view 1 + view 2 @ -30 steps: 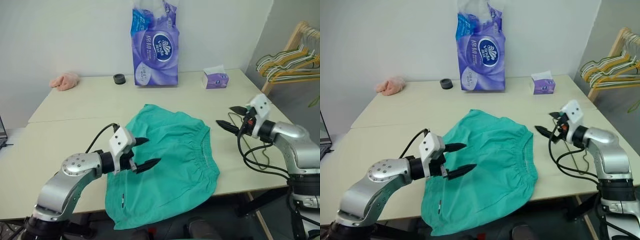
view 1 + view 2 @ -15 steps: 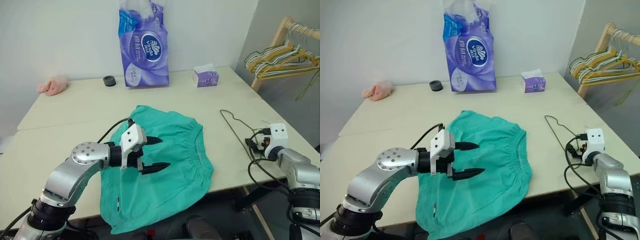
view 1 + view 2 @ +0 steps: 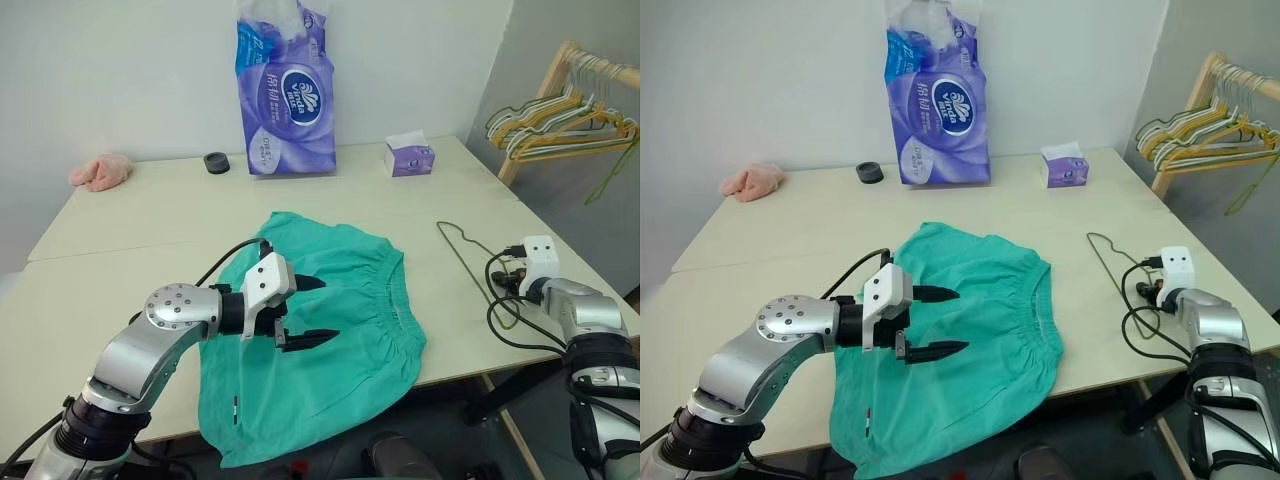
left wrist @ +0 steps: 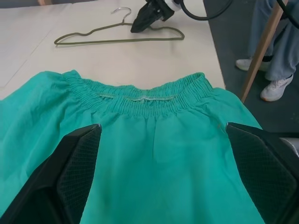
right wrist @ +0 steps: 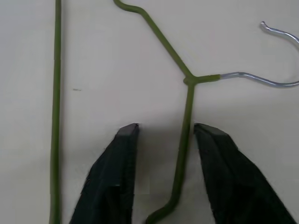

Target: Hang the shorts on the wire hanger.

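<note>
Right gripper [image 5: 166, 128] is down on the table at the wire hanger [image 5: 186, 112], fingers part open with 1 shoulder wire between them, lined up to pinch. Left gripper [image 3: 937, 322], wide open, hovers over the shorts [image 3: 980, 330], which lie flat just beside the hanger.

Head pair high over the table [image 3: 150, 215]; wrist views low, close, sharing the wire hanger [image 5: 187, 93].

Beige table [image 3: 150, 220], white wall [image 3: 120, 70], wooden rack [image 3: 545, 95]
</note>
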Robot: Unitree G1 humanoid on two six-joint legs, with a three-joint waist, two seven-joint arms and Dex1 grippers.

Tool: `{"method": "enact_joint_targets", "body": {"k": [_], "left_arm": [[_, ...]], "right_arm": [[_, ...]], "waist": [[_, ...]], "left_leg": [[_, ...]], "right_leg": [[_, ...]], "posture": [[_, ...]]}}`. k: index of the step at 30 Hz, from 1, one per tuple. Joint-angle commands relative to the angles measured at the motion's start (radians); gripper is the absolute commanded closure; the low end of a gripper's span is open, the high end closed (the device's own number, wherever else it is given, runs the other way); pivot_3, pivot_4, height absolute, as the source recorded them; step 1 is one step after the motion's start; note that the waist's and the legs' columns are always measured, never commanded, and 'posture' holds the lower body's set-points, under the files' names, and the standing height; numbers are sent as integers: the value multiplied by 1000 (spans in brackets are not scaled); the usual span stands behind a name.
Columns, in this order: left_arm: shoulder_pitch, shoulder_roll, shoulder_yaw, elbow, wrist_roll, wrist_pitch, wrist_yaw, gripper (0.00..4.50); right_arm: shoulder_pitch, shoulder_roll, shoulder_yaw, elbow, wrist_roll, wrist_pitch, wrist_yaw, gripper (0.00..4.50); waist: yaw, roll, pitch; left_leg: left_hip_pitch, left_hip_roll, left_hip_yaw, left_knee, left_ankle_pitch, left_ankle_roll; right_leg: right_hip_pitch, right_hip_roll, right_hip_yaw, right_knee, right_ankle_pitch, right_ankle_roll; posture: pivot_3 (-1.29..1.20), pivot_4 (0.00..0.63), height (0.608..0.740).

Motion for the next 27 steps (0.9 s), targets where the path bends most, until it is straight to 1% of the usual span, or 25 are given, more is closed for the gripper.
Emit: {"method": "enact_joint_targets", "body": {"k": [1,2,4,9,11,14,17,21,24,27], "left_arm": [[4,7,24,-17,4,-20,10,0],[8,6,30,-14,6,-21,16,0],[12,5,38,-9,9,-23,24,0],[10,-1,59,25,24,-35,56,0],[4,-10,70,56,38,-42,84,0],[-21,-29,95,124,66,-55,137,0],[-62,-38,130,196,70,-61,166,0],[-133,-46,181,301,79,-61,213,0],[-202,-55,233,368,36,-3,231,0],[-223,-40,247,382,-33,97,180,0]], "right_arm": [[10,21,3,65,-26,5,-48,3593],[5,22,-4,65,-23,-2,-56,3824],[-2,22,-11,65,-19,-10,-65,4474],[-16,9,-1,-1,-23,-51,-49,4491],[-23,6,15,-76,-26,-80,-28,4491],[-36,8,49,-235,-27,-145,28,4491],[-47,-4,105,-353,-60,-232,82,4491],[-61,-17,172,-456,-88,-322,153,4491],[-70,-50,251,-508,-153,-482,221,4491],[-74,-78,323,-530,-218,-650,277,4491]], "waist": [[1,-3,-2],[2,-4,-3],[2,-4,-3],[4,-2,-2],[4,0,0],[-2,11,7],[-2,12,7],[1,12,7],[0,12,7],[-1,12,7]], "left_leg": [[0,0,0,0,0,0],[0,0,0,0,0,0],[-1,-1,0,0,0,0],[-1,-1,0,0,0,0],[-2,-1,0,0,0,0],[-4,-2,1,0,0,0],[-6,-1,1,-1,0,0],[-7,0,-1,-2,0,0],[-10,-1,-1,-2,0,0],[-19,-2,-1,1,0,0]], "right_leg": [[0,0,0,0,0,0],[0,0,0,-1,0,0],[0,-1,0,-1,0,0],[0,-4,0,-2,1,1],[-1,-5,0,-2,1,1],[-3,-5,1,-1,1,1],[-8,-5,1,2,1,1],[-10,-5,-1,5,0,1],[-14,-6,-2,5,1,2],[-22,-8,-2,6,3,0]], "posture": [[-237,41,740],[-237,41,740],[-237,41,740],[-237,35,740],[-241,30,740],[-244,29,740],[-250,27,740],[-255,26,740],[-258,27,740],[-260,28,740]]}}
